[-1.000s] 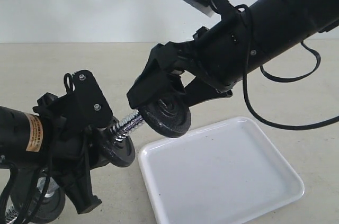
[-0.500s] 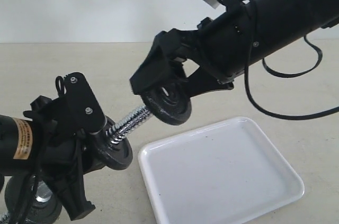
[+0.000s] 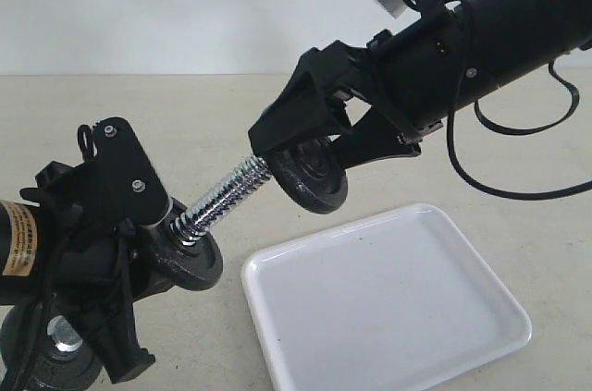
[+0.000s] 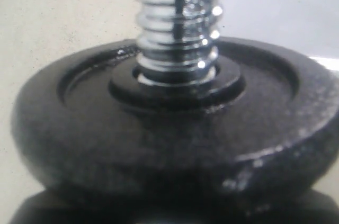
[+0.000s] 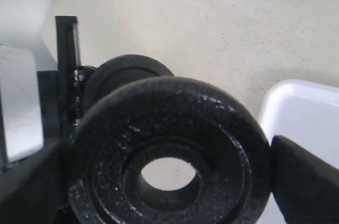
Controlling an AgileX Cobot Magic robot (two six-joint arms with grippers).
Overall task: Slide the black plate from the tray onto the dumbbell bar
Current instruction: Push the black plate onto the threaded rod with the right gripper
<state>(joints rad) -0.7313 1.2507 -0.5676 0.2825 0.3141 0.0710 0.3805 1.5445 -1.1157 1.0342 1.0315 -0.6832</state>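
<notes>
The plate (image 3: 314,184) is off the tray (image 3: 407,317) and up in the air, pinched by its rim between the two fingers of the right gripper (image 3: 308,158). It stands nearly on edge, its flat face turned toward the threaded end of the bar (image 3: 220,199). The bar rises at a slant out of the left gripper (image 3: 139,266), with another disc (image 3: 188,262) already seated low on it. The left jaws are clamped on the bar.

I would say the step in hand is the lining-up. The bar's tip sits right at the plate's far face, but in the right wrist view the hole (image 5: 168,175) shows only pale background, no chrome. So the bar does not look to be through yet.

The next move calls for a small shift to bring the hole square over the tip. Then the plate should be pushed straight along the bar's slant, since a tilted plate would likely catch on the threads.
</notes>
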